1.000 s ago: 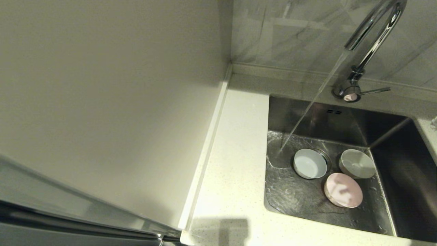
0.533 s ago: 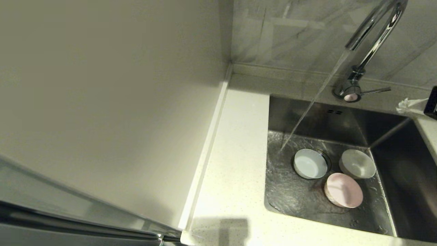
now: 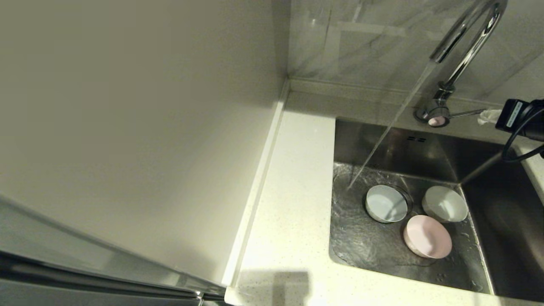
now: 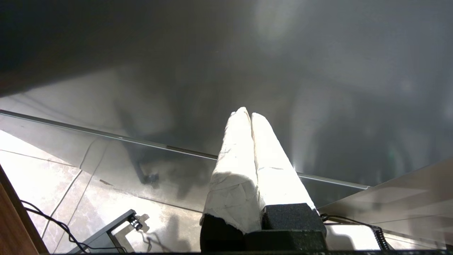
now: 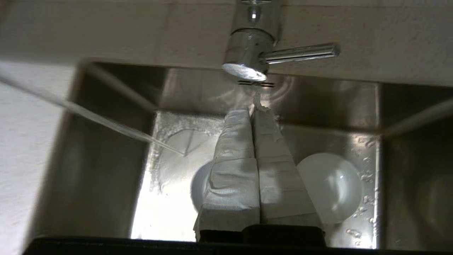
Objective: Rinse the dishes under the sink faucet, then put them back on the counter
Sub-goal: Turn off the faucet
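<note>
Water was seen running from the faucet onto the floor of the sink, lower right of the frame, where all three dishes lay, none on the counter. The right gripper, jaws pressed together and empty, was positioned by the lever; the left gripper, likewise clenched, was parked. Retrieval was judged outstanding.

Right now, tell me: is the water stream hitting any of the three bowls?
No, the water stream lands on the bare sink floor beside the pale blue-grey bowl, not in any bowl.
</note>
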### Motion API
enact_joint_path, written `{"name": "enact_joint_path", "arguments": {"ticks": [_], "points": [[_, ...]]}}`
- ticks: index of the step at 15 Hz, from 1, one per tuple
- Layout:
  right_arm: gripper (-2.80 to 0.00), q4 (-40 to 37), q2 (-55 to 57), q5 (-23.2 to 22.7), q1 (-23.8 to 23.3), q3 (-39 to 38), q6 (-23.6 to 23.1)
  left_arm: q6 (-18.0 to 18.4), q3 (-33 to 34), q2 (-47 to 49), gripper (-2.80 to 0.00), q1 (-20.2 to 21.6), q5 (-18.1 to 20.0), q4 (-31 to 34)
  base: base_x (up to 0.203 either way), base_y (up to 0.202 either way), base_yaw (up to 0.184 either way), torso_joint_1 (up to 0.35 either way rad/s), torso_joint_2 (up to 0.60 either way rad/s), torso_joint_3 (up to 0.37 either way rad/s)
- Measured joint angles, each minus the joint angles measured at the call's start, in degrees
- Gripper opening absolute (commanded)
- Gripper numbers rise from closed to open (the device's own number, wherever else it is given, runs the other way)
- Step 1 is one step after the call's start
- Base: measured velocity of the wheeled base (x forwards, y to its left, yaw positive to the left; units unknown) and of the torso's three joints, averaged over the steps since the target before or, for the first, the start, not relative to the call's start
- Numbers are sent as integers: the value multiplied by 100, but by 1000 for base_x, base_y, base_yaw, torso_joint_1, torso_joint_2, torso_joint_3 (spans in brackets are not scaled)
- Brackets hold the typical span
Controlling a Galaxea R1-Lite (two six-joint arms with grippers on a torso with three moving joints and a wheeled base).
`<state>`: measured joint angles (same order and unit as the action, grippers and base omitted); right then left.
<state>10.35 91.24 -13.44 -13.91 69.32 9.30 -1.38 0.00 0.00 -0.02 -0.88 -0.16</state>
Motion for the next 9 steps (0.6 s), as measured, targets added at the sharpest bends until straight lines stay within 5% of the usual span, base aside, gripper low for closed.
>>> {"name": "enact_joint_path", "arguments": {"ticks": [9], "points": [[-280, 81, 536, 107, 0, 205, -60, 1, 0, 0, -280, 2, 0, 0, 0, 0, 0, 0, 0, 0]]}}
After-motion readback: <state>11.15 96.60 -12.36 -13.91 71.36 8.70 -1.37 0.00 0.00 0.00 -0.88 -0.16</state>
